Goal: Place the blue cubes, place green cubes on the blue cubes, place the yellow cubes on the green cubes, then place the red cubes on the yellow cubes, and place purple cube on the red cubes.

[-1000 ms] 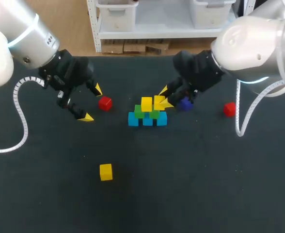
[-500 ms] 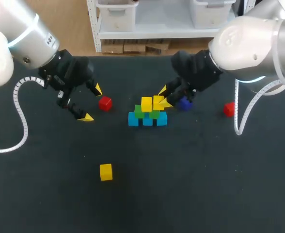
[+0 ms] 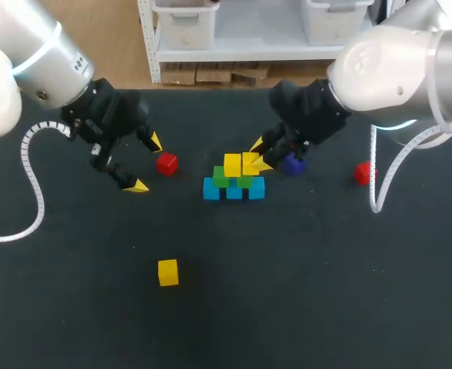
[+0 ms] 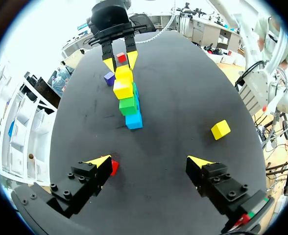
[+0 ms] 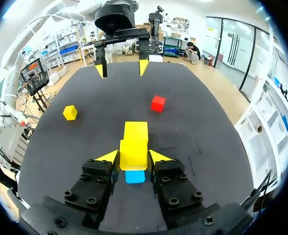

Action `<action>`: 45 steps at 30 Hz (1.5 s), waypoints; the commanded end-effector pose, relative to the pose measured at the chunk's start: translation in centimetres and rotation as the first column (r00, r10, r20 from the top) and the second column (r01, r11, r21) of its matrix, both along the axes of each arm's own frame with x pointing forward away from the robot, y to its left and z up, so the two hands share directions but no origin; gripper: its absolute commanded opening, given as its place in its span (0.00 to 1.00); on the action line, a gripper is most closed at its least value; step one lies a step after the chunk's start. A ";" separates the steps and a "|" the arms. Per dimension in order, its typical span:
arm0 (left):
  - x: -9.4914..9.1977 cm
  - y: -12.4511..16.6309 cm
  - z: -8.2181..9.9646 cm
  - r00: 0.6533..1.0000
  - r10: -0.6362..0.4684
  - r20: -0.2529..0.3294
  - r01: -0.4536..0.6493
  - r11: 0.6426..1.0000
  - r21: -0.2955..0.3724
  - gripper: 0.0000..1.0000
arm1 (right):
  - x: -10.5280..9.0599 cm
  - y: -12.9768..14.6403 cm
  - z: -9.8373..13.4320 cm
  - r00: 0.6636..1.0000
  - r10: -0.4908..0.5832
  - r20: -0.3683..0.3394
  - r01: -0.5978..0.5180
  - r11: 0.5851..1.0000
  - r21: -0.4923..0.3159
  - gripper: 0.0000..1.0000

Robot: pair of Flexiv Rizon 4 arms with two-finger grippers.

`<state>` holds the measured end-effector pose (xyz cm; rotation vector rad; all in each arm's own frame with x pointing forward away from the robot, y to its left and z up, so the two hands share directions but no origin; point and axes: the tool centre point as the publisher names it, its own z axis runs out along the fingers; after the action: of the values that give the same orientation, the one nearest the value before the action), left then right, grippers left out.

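— what did the right arm (image 3: 395, 61) have?

— its jaws were closed on a yellow cube (image 3: 251, 162), one yellow tip on each side of it. that cube sat on the right green cube (image 3: 246, 181), at the right end of the stack's top row.

— and the stack itself?

— three blue cubes (image 3: 234, 190) stood in a row on the black bench (image 3: 326, 292), about mid-bench. two greens sat on them, a second yellow cube (image 3: 232, 164) resting across both greens just left of the gripped one.

— where was the purple cube (image 3: 292, 164)?

— on the bench, just right of the stack, close beside the right jaws and partly hidden by them.

— the reds?

— one red cube (image 3: 166, 162) lay left of the stack. the other red cube (image 3: 363, 173) lay well off to the right, under the right arm.

— and the left arm (image 3: 49, 61)?

— it came in from the left. its jaws stood wide open with nothing between them, just left of that first red cube.

— anything else?

— a loose yellow cube (image 3: 167, 272) lay on the near side of the bench, well apart from everything.
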<state>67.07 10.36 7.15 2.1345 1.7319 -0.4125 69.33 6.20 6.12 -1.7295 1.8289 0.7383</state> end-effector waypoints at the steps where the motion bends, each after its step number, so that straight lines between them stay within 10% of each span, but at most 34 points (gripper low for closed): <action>1: 0.1 0.1 -0.1 1.000 -0.003 0.001 0.003 1.000 -0.003 1.00 | 0.2 0.1 -0.1 1.000 0.001 -0.003 -0.001 1.000 -0.007 0.00; 27: 0.1 0.1 -0.1 1.000 -0.003 0.001 0.003 1.000 -0.003 1.00 | 0.3 0.2 -0.6 1.000 -0.001 -0.013 0.001 1.000 -0.020 0.00; 37: 0.1 0.1 -0.1 1.000 -0.003 0.001 0.003 1.000 -0.003 1.00 | 0.4 0.3 -0.6 1.000 -0.003 -0.015 0.003 1.000 -0.017 0.15; 45: 0.1 0.1 -0.1 1.000 -0.003 0.001 0.003 1.000 -0.003 1.00 | 0.4 0.3 -0.6 1.000 -0.001 -0.018 0.001 1.000 -0.017 0.50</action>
<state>67.07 10.36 7.15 2.1344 1.7319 -0.4125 69.55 6.44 5.55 -1.7358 1.8523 0.7384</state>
